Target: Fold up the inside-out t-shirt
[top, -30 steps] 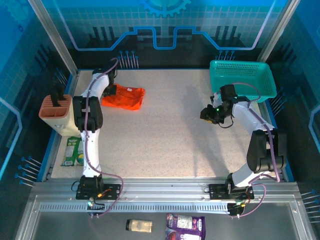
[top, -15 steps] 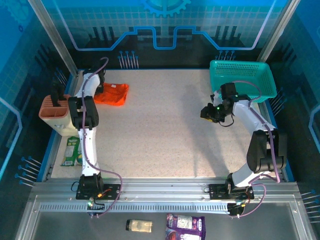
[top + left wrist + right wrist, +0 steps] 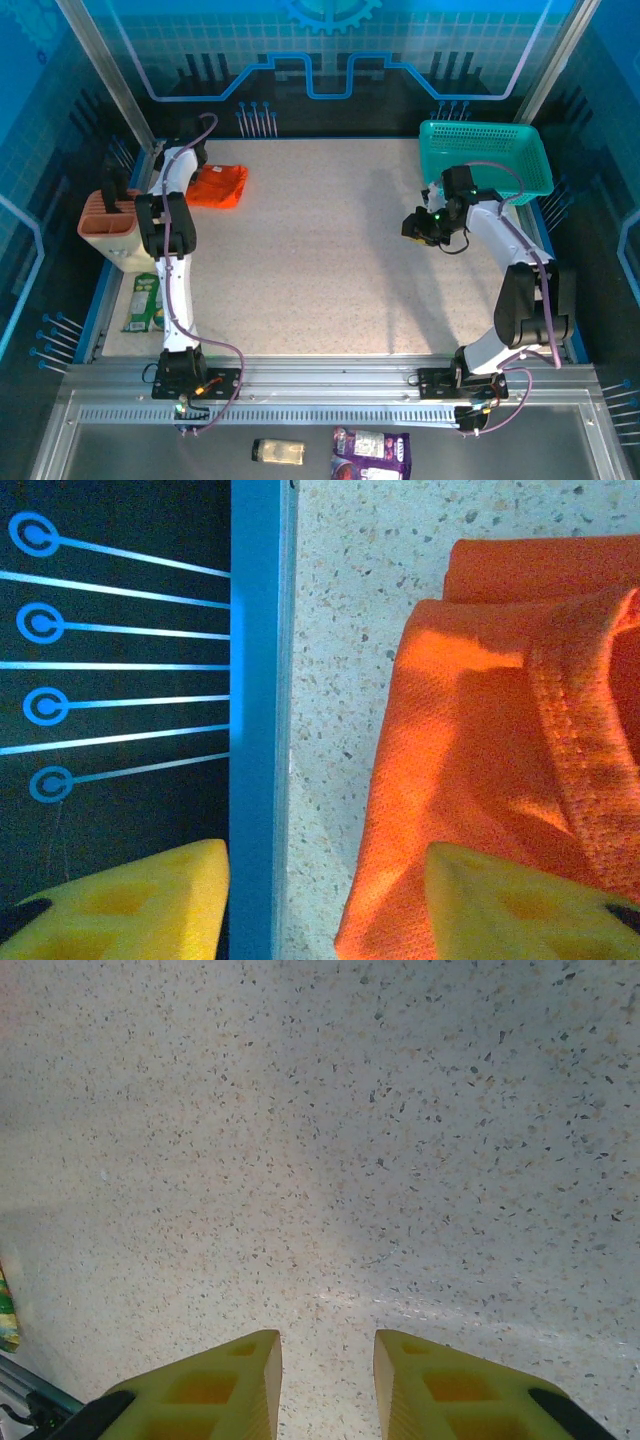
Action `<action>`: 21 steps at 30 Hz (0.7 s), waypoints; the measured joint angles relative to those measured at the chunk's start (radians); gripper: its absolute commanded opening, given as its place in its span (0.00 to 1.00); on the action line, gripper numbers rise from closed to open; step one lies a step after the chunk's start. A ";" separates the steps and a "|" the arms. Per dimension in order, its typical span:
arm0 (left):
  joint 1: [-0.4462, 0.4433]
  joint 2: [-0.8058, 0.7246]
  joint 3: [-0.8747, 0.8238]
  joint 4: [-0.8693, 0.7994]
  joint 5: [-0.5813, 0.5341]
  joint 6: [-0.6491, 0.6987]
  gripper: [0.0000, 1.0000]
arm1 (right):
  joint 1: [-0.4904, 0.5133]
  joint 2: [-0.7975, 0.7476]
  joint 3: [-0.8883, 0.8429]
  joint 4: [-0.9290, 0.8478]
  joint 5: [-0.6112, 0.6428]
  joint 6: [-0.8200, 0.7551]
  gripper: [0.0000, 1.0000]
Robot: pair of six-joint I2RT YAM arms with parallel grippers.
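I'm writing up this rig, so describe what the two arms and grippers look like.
The left arm and right arm are white links with black joint housings, a purple cable trailing along each. The left gripper and right gripper have chunky yellow plastic fingers with recessed pockets.

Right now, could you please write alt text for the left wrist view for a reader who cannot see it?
An orange t-shirt lies folded on the speckled table beside a blue rail. The left gripper is open, one yellow finger over the t-shirt, the other past the rail.
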 measured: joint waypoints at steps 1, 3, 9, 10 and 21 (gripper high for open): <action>0.000 0.000 0.000 -0.001 0.000 -0.003 0.60 | 0.000 -0.005 0.000 0.000 0.001 0.000 0.32; -0.003 -0.003 0.000 -0.005 0.001 -0.019 0.62 | 0.000 -0.014 0.000 0.000 0.004 -0.001 0.35; -0.030 -0.122 -0.058 -0.055 0.104 -0.150 0.96 | 0.000 -0.058 -0.014 0.036 0.074 -0.038 0.95; -0.041 -0.178 -0.102 -0.056 0.138 -0.182 0.99 | 0.000 -0.071 -0.027 0.055 0.096 -0.045 1.00; -0.122 -0.764 -0.857 0.198 0.433 -0.502 0.98 | 0.000 -0.127 -0.186 0.311 0.432 -0.109 1.00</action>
